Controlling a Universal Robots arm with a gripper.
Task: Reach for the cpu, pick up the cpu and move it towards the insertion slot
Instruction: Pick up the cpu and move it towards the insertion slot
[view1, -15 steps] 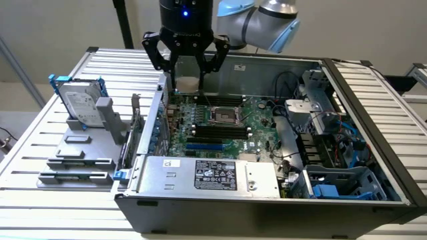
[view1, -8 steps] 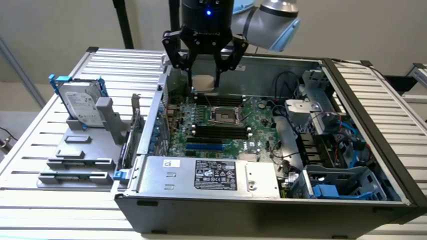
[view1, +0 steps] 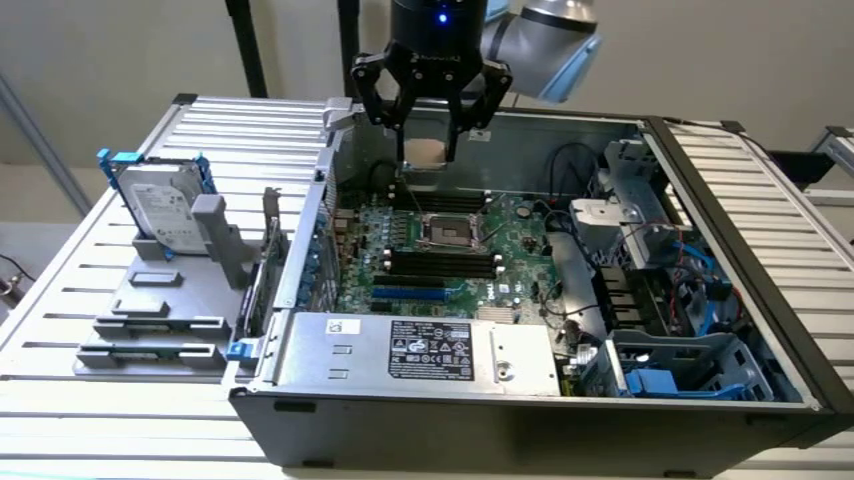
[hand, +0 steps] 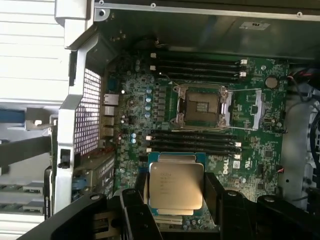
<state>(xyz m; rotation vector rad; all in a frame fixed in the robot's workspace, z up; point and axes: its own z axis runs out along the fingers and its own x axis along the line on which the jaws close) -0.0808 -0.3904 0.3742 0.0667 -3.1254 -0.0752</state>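
Two fingers (hand: 131, 210) clamp the cpu (hand: 176, 186), silvery top with printed lettering

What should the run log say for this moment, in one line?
end effector: shut on square silvery cpu | cpu: lifted above green board | silver-framed insertion slot: empty, open

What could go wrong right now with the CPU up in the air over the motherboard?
The gripper holds the cpu by its edges above the motherboard; a slip could drop it onto the components there. The insertion slot is open with its centre exposed, so coming in off-centre or tilted might damage it. The memory slots lie close beside the socket, leaving little clearance.
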